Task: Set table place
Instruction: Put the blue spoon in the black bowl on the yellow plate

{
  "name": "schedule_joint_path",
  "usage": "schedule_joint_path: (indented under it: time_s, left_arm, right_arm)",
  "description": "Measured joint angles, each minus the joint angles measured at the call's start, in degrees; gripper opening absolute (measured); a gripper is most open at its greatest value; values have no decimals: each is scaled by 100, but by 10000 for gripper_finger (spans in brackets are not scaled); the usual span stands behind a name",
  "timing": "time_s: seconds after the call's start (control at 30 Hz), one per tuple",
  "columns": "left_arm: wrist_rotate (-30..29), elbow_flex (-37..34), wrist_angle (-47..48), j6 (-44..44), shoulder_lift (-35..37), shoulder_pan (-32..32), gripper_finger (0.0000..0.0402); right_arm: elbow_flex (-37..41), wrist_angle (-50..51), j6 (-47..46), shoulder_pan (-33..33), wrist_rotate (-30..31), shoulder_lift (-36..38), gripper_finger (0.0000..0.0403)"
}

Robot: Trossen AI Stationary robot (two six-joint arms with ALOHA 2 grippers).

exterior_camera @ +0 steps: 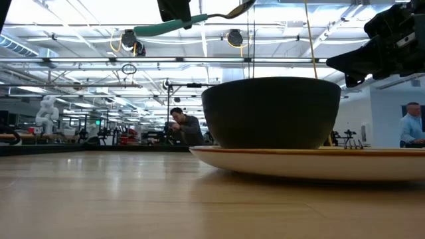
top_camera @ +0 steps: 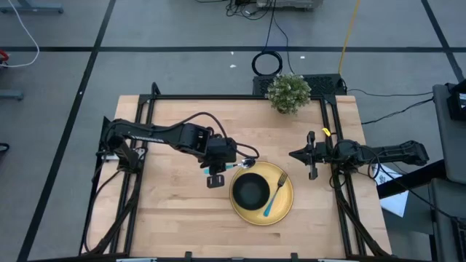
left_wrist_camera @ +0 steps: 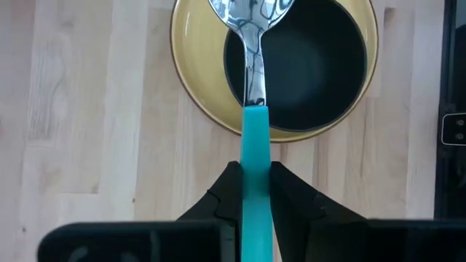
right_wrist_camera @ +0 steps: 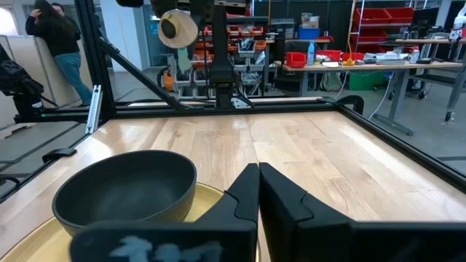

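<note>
Spoon (left_wrist_camera: 251, 87) with the turquoise handle was up in the air, clamped by its handle between the left gripper (left_wrist_camera: 255, 191) fingers, bowl end poking out over the rim of the yellow plate (top_camera: 285, 207) and the edge of the black bowl (top_camera: 251, 190). Looked level-ish from the low view, well above the bowl, not touching anything underneath. Hung just off the plate's left rim in the high view, roughly mid-table, a bit toward the near edge.

Plate sat flat on the table (top_camera: 175, 204), right of center and closer to the near edge than the far one. Bowl was upright on the plate, pushed toward its left side. Fork (top_camera: 275, 193) lay on the plate's right half, touching the plate, tines toward the far edge, turquoise handle angled back toward the near edge, just beside the bowl.

Right gripper (top_camera: 294, 155) was parked over the right side of the table by the frame rail, fingers pinched fully together on nothing, pointed at the plate, well apart from it.

Small green potted plant (top_camera: 288, 92) stood at the far edge, right of middle, clear of everything else. Couple of people visible way back in the room beyond the table.
</note>
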State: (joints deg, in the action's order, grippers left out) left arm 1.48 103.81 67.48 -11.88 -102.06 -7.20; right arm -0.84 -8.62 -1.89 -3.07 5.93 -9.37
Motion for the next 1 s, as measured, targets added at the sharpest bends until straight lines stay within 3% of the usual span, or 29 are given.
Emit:
schedule_joint_path:
  time_s: [0.2,0.47,0.8,1.0]
  left_arm:
    - [153,0,-2,359,0,0,45]
    - [867,189,446,481,-401,129,45]
    - [923,2008,1731,1048,-1836,163,45]
    - [1258,2359,1775,1218,-2160,244,45]
  right_arm:
    - [0,-10,0,0,0,0,0]
    - [0,-18,13,0,0,2,0]
    - [0,-42,1,2,0,-7,0]
    - [0,-15,0,2,0,-7,0]
